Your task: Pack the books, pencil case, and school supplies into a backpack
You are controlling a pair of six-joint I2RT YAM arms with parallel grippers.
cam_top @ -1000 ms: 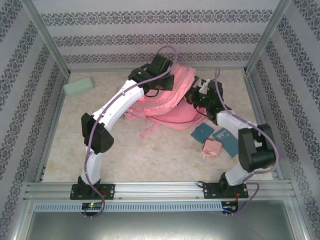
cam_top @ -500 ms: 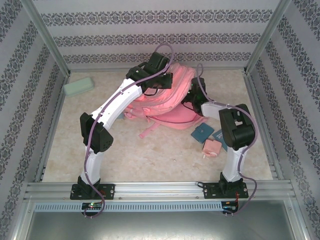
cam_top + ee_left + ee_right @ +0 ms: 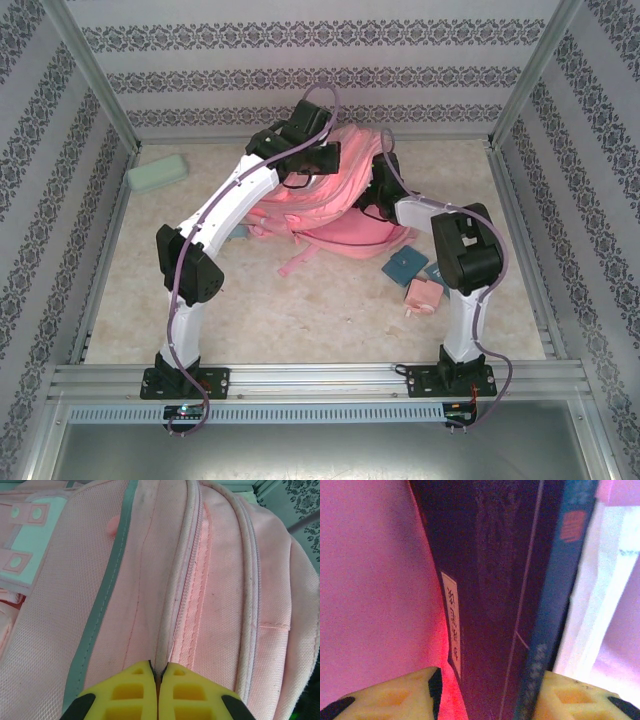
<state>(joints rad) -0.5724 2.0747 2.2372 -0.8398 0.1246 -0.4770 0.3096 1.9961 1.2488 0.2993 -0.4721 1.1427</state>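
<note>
One navy book [image 3: 490, 580] with a yellow title label stands edge-on inside the backpack [image 3: 335, 205], with pink lining on either side. A teal strip [image 3: 555, 580] against its far face may be a second book or the spine; the close view does not settle it.

Handling, as judged:
- The book is thin and light. It is stiff along its length but flexes across the cover, and the cover looks smooth and may slip.
- Take hold across both covers near the spine edge, not at a corner.

The right end effector [image 3: 487, 682] straddles the book with its jaws part-way apart. A lit gap separates one finger from the cover, so no firm grip is applied.

The backpack is soft and will slump shut if unsupported. Grip it on the piped seam beside the zip. The left end effector [image 3: 157, 672] is closed tight on that seam and holds the upper panel.

The backpack lies mid-counter toward the far wall. On the counter [image 3: 300, 310], teal pads [image 3: 404, 266] and the pink block [image 3: 424, 295] lie near its right side. The pencil case [image 3: 157, 174] lies well apart at the far left.
</note>
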